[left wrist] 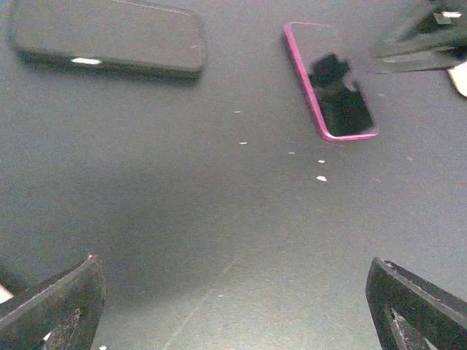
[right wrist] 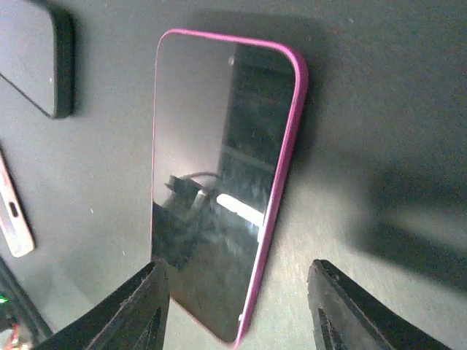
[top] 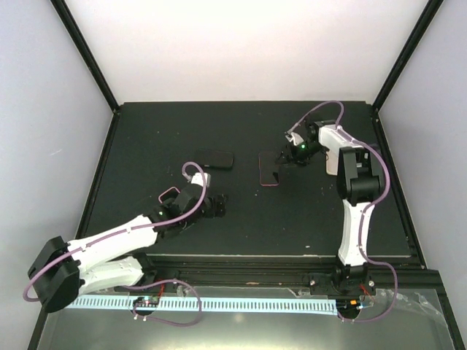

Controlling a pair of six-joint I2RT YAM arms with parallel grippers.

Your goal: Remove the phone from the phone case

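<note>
The right gripper (right wrist: 237, 268) is standing wide open. Its two dark fingers (right wrist: 142, 306) are spreading to either side of the near end of a flat, rectangular, glossy dark-screened phone (right wrist: 211, 168) at the bottom of the right wrist view. The left-hand finger is overlapping the phone's lower left corner there, but whether either finger is touching it cannot be told. The phone is lying screen-up and is sitting fully inside a magenta-pink rubbery phone case (right wrist: 283, 157), whose rim is showing all round the screen.

In the top view, the cased phone is resting flat on the matte black table (top: 306, 219), a little right of centre, with the right gripper just beside its upper right end.

A matte black rounded-rectangular slab (top: 214, 159) is lying to the left of the phone and apart from it. Whether it is another phone or an empty case cannot be told.

A pale narrow strip with a small slot (right wrist: 14, 211) is showing at the left edge of the right wrist view. What it is cannot be told.

The left gripper (left wrist: 233, 262) is also gaping wide, with nothing but bare table between its fingers (left wrist: 55, 306). In the top view it is sitting lower left of centre, well apart from the phone and below the black slab.

A few small white specks (left wrist: 321, 177) are dotting the table between the left gripper and the phone.
</note>
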